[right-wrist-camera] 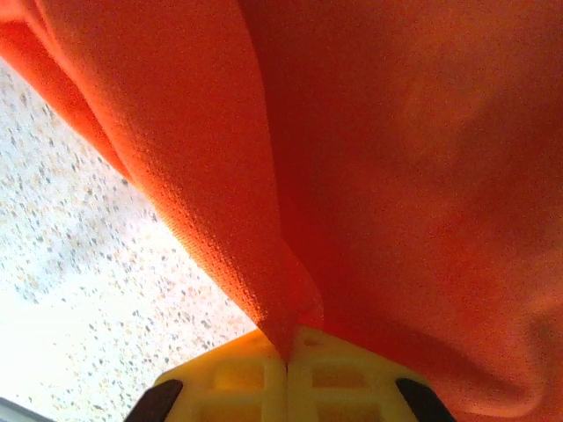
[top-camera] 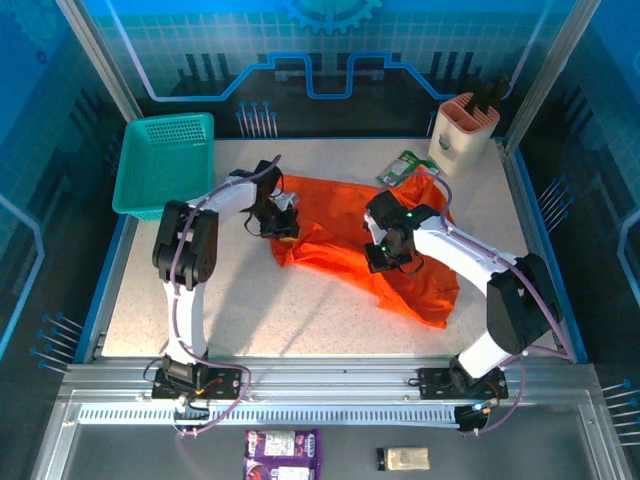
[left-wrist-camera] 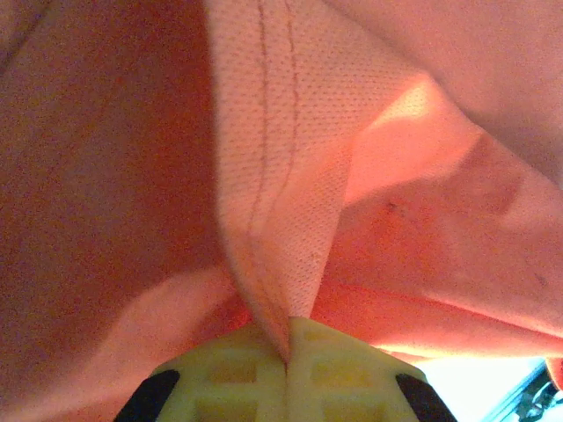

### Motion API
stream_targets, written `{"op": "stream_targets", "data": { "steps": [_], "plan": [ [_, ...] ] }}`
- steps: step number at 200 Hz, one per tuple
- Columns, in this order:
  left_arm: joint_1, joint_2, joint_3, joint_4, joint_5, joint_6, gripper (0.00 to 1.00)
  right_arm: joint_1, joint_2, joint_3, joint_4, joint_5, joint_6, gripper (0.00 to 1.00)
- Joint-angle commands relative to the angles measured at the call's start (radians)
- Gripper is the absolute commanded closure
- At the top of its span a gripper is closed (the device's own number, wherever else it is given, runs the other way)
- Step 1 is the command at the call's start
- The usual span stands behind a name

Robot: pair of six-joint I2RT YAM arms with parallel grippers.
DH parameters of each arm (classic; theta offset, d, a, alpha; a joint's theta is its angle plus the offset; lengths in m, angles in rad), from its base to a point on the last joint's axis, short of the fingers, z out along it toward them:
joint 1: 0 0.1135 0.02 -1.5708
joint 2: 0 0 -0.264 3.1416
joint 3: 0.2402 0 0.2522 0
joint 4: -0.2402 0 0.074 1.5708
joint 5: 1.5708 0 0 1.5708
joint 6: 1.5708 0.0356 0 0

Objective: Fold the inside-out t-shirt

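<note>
Sitting at the far-left corner of the speckled white surface (top-camera: 300, 320) is a teal plastic mesh basket (top-camera: 165, 160), apart from the cloth. Right of it, the left claw (top-camera: 283, 235) is pinched fully together on a stitched hem of the bright orange, thin-cloth inside-out t-shirt (top-camera: 335, 250). The shirt lies crumpled across the middle of the surface, between the two arms. In the left wrist view the seam runs straight down between the yellow fingers (left-wrist-camera: 237, 369). Further right, the right claw (top-camera: 382, 262) is likewise closed tight on a fold of the same shirt, with cloth draping from it above the surface. Behind it lies a small green packet (top-camera: 405, 167), touching the shirt's far edge, and a beige plastic holder (top-camera: 463, 133) stands in the far-right corner.
</note>
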Motion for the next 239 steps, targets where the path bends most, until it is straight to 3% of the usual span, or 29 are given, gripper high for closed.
{"op": "stream_targets", "data": {
  "steps": [1,29,48,87,109,145,171,187,208,218,239],
  "plan": [
    [0.046,-0.225,-0.073,0.011,-0.045,-0.039,1.0,-0.017,0.046,0.122,-0.023,0.05,-0.041,0.99],
    [0.138,-0.415,-0.22,0.008,-0.071,-0.075,1.0,-0.026,0.074,0.233,-0.096,0.043,-0.056,0.76],
    [0.184,-0.515,-0.314,0.006,-0.078,-0.09,1.0,-0.066,0.004,0.191,-0.107,0.027,-0.031,0.67],
    [0.282,-0.67,-0.474,0.009,-0.165,-0.14,1.0,-0.149,-0.18,-0.064,-0.125,0.058,0.053,0.62],
    [0.333,-0.721,-0.541,0.036,-0.139,-0.171,1.0,-0.159,-0.238,-0.206,-0.1,0.063,0.095,0.59],
    [0.347,-0.73,-0.593,0.074,-0.101,-0.203,1.0,-0.168,-0.197,-0.281,-0.049,0.149,0.117,0.48],
    [0.351,-0.733,-0.596,0.075,-0.1,-0.207,1.0,-0.2,-0.125,-0.289,0.009,0.117,0.112,0.45],
    [0.357,-0.738,-0.592,0.07,-0.099,-0.206,1.0,-0.199,-0.091,-0.289,0.041,0.093,0.105,0.51],
    [0.379,-0.75,-0.588,0.076,-0.085,-0.212,1.0,-0.215,-0.052,-0.253,0.055,0.073,0.078,0.89],
    [0.398,-0.751,-0.583,0.075,-0.081,-0.211,1.0,-0.236,-0.036,-0.205,0.061,0.076,0.061,1.0],
    [0.44,-0.728,-0.567,0.074,-0.076,-0.189,1.0,-0.288,0.045,-0.043,0.066,0.078,0.017,1.0]
  ]
}}
